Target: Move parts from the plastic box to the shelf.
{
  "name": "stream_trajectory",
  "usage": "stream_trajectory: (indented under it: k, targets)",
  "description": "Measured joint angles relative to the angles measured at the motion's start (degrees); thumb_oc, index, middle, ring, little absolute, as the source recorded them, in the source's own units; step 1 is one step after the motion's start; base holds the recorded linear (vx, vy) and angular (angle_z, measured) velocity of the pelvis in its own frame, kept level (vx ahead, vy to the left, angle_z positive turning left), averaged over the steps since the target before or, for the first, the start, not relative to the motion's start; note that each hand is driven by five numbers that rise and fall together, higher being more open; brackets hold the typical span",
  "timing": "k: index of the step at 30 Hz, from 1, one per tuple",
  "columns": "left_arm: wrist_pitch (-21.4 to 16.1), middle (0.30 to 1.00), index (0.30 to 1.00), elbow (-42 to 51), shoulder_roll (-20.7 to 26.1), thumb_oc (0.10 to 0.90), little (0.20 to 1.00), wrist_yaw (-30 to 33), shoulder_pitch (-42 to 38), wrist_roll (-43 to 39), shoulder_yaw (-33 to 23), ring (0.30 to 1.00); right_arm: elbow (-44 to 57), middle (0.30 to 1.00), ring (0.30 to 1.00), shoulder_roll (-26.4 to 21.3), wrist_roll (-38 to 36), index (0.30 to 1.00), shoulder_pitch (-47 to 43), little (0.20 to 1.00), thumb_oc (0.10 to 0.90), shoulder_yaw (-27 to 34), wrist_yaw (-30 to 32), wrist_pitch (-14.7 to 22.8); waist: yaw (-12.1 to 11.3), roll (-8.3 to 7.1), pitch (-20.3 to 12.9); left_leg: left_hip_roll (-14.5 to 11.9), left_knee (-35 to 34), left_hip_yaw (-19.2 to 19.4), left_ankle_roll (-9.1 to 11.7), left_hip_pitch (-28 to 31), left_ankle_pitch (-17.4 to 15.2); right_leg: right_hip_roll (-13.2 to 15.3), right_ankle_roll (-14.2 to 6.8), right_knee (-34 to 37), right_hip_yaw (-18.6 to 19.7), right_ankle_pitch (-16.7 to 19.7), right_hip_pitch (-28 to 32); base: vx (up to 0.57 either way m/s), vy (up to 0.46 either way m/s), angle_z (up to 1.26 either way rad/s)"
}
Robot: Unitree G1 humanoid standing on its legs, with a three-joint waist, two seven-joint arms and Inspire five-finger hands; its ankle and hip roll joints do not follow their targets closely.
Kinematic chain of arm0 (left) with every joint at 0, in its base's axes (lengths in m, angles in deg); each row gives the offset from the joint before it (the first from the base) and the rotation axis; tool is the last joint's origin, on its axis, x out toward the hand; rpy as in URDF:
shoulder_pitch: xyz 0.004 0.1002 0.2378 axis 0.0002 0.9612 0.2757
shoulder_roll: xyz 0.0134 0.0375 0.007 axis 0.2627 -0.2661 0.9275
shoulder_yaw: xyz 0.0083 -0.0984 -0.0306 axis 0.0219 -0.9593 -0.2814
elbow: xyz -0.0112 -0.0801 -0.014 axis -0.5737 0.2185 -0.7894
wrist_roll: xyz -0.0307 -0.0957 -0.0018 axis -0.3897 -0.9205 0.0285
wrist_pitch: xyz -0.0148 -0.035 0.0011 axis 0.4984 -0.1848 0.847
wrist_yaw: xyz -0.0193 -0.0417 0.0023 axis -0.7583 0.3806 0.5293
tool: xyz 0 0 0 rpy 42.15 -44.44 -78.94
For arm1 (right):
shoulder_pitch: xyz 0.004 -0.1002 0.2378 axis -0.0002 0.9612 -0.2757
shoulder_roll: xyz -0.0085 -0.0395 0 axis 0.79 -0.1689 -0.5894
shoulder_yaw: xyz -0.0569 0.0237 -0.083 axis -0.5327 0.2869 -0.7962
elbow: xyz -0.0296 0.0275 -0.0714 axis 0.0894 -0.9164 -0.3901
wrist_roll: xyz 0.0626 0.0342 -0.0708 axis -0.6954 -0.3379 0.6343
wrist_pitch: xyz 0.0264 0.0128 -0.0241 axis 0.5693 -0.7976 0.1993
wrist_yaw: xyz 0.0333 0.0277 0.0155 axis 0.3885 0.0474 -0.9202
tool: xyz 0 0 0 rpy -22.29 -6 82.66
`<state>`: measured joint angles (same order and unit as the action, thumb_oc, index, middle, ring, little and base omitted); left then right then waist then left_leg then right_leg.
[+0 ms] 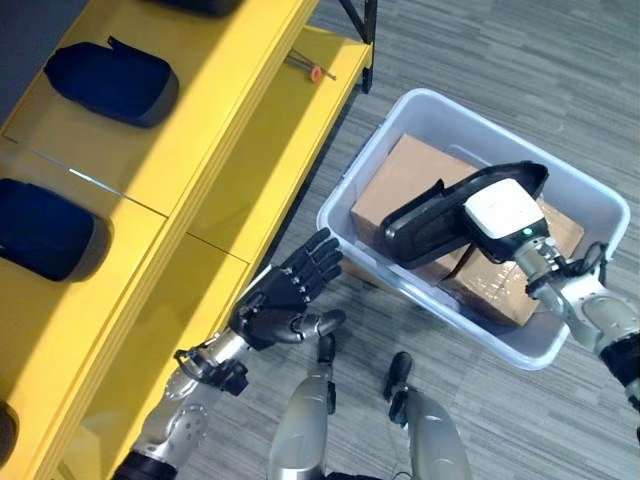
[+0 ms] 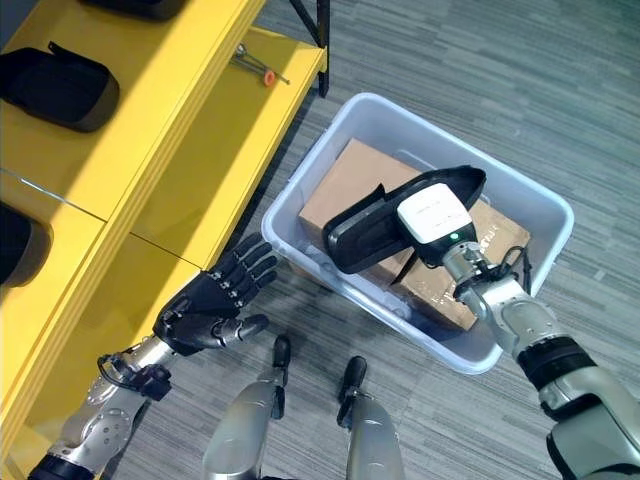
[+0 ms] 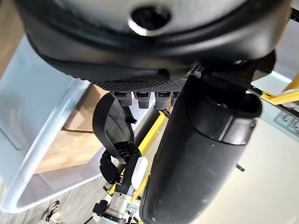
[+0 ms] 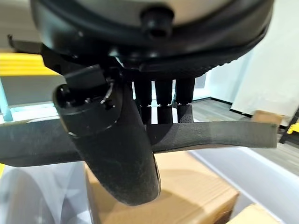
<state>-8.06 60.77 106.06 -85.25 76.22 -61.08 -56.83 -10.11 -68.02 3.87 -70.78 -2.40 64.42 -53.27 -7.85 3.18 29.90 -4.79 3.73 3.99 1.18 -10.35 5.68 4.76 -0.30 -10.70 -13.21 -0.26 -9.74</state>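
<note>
In the left eye view, the translucent pale-blue plastic box (image 1: 590, 215) sits on the grey floor at about 3 o'clock. Inside it lie brown cardboard cartons (image 1: 410, 185). The right hand (image 1: 505, 215), entering from 4 o'clock, is closed around a black moulded curved part (image 1: 430, 225) and holds it tilted above the cartons, over the box. The left hand (image 1: 285, 295), rising from 7 o'clock, has its fingers spread and straight, holding nothing, just beside the box's near corner and the yellow metal shelf (image 1: 240, 120). On the shelf's upper level, at 10 o'clock, rest 4 dark rounded parts (image 1: 110, 80), well apart from each other. A thin grey tool with an orange tip (image 1: 310, 68) lies on the lower level at 12 o'clock.

The right eye view shows the same scene: the black part (image 2: 385, 225) clasped over the box (image 2: 545, 215), the left hand (image 2: 215, 300) spread open near the shelf (image 2: 190, 130).

In the left wrist view, past the straight fingers (image 3: 142, 95), the box wall (image 3: 42, 98) and a carton (image 3: 88, 109) appear, with the right hand (image 3: 128, 163) gripping the black part (image 3: 107, 121).

In the right wrist view, the thumb (image 4: 117, 144) and fingers (image 4: 163, 100) pinch the black part (image 4: 219, 135) above a carton (image 4: 187, 186).
</note>
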Motion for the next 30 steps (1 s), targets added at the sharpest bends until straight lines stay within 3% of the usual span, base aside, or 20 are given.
stream_trajectory:
  k: [5, 7, 11, 12, 13, 14, 17, 19, 22, 24, 27, 30]
  targets:
    - [-2.41, 1.0, 1.0, 0.37, -0.03, 0.9, 1.0, 0.65, 2.08, 4.62, -1.28, 1.0, 6.55, 0.3, 0.3, 0.27, -4.35, 0.3, 6.07, 0.3, 0.4, 5.87, -3.61, 0.13, 1.22, -1.3, -0.89, 0.26, -2.99, 0.64, 0.3, 3.5, 0.79, -0.23, -0.55, 3.78, 0.29, 1.42, 3.56, 0.13, 0.067, -0.04]
    - [-4.89, 1.0, 1.0, 0.75, -0.02, 0.9, 1.0, 4.23, 1.95, 11.35, -3.12, 1.0, 9.82, 0.3, 0.3, 1.63, -5.54, 0.3, 9.07, 0.3, 0.4, 8.9, -8.02, -0.24, 1.61, -2.15, -1.11, 0.28, -3.78, 1.32, 0.2, 6.28, 0.81, -0.33, -0.63, 4.99, 0.42, 1.65, 6.37, 0.08, 0.04, -0.08]
    - [-10.11, 1.0, 1.0, 1.11, 0.04, 0.9, 1.0, 7.18, 1.6, 14.0, -4.78, 1.0, 10.41, 0.3, 0.3, 2.12, -7.7, 0.3, 10.63, 0.3, 0.4, 9.1, -10.23, -0.34, 1.89, -3.35, -4.89, 0.29, -5.01, 1.78, 0.26, 6.59, 0.72, -0.47, -0.88, 6.34, 0.62, 1.73, 6.45, 0.13, 0.066, -0.07]
    - [-11.03, 1.0, 1.0, 2.6, 1.87, 0.9, 1.0, 13.26, -0.25, 25.06, -5.35, 1.0, 11.56, 0.3, 0.3, 3.19, -8.16, 0.3, 10.96, 0.3, 0.4, 10.13, -14.16, -2.06, 2.42, -3.65, -3.97, 0.39, -6.05, 2.15, 0.5, 10.86, 0.45, -0.59, -0.92, 7.37, 1.34, 1.63, 10.56, 0.27, 0.133, -0.04]
    - [-11.86, 1.0, 1.0, 2.94, 3.66, 0.9, 1.0, 16.24, -0.27, 33.0, -6.26, 1.0, 12.5, 0.3, 0.3, 4.96, -9.01, 0.3, 12.64, 0.3, 0.4, 10.67, -16.8, -3.02, 2.54, -4.06, -5.17, 0.33, -7.17, 2.27, 0.51, 13.27, 0.37, -0.85, -1.11, 8.26, 1.37, 1.54, 12.78, 0.1, 0.059, -0.07]
    - [-15.24, 1.0, 1.0, 3.08, 5.21, 0.9, 1.0, 20.05, -0.14, 38.27, -7.37, 1.0, 13.84, 0.3, 0.3, 5.33, -10.69, 0.3, 14.41, 0.3, 0.4, 10.67, -18.16, -3.4, 3.3, -4.53, -8.28, 0.32, -7.3, 2.47, 0.74, 13.31, -0.19, -0.77, -1.48, 8.7, 1.58, 1.23, 12.89, 0.05, 0.026, -0.13]
    - [-22.66, 1.0, 1.0, 4.61, 5.61, 0.9, 1.0, 28.6, -2.71, 44.54, -12.11, 1.0, 14.68, 0.3, 0.3, 5.18, -14.38, 0.3, 15.12, 0.3, 0.4, 12.32, -19.79, -4.61, 4.6, -5.78, -12.14, 0.57, -8.03, 3.41, 0.6, 13.33, -0.48, -0.78, -1.75, 10.85, 1.87, 1.93, 13.28, 0.05, 0.064, -0.13]
    - [-23.64, 1.0, 1.0, 4.86, 6.47, 0.9, 1.0, 30.71, -4.53, 48.04, -12.07, 1.0, 14.29, 0.3, 0.3, 5.25, -17.0, 0.3, 15.05, 0.3, 0.4, 12.91, -21.93, -6.69, 5.49, -5.85, -12.85, 0.72, -8.14, 3.44, 0.55, 13.54, -0.54, -0.69, -1.8, 11.79, 2.34, 2.41, 13.62, 0.09, 0.155, -0.02]
    - [-24.42, 1.0, 1.0, 3.84, 10.8, 0.9, 1.0, 41.76, -9.14, 64.99, -11.08, 1.0, 14.44, 0.3, 0.3, 7.57, -25.69, 0.3, 15.01, 0.3, 0.4, 14.48, -29.49, -9.89, 6.2, -6.01, -13.61, 0.86, -8.21, 4.13, 0.36, 14.67, -0.86, -0.73, -1.99, 12.66, 3.02, 2.73, 14.92, 0.01, 0.048, -0.11]
    - [-27.35, 1.0, 1.0, 3.75, 12.41, 0.9, 1.0, 52.85, -13.15, 78.06, -10.39, 1.0, 16.18, 0.3, 0.3, 7.52, -31.14, 0.3, 15.06, 0.3, 0.4, 14.49, -34.51, -10.57, 7.69, -5.93, -14.05, 1.11, -8.21, 5.0, 0.33, 15.16, -0.89, -0.47, -2.21, 13.33, 3.35, 3.24, 15.43, 0.0, 0.048, -0.2]
    - [-29.17, 1.0, 1.0, 3.71, 13.47, 0.9, 1.0, 58.74, -17.73, 85.28, -6.09, 1.0, 19.41, 0.3, 0.3, 7.31, -35.16, 0.3, 15.05, 0.3, 0.4, 14.42, -37.83, -12.91, 9.27, -5.82, -14.43, 1.18, -8.24, 5.39, 0.3, 15.65, -0.91, -0.55, -2.33, 15.06, 4.05, 4.31, 16.48, 0.0, 0.032, -0.09]
    - [-31.18, 1.0, 1.0, 4.17, 13.46, 0.9, 1.0, 59.84, -18.78, 87.77, -3.69, 1.0, 22.15, 0.3, 0.3, 7.31, -36.88, 0.3, 14.94, 0.3, 0.4, 14.34, -38.97, -13.18, 9.68, -5.66, -14.86, 0.97, -8.25, 6.43, 0.31, 16.1, -0.91, -0.78, -2.13, 15.6, 4.75, 4.92, 16.61, -0.01, 0.029, -0.18]
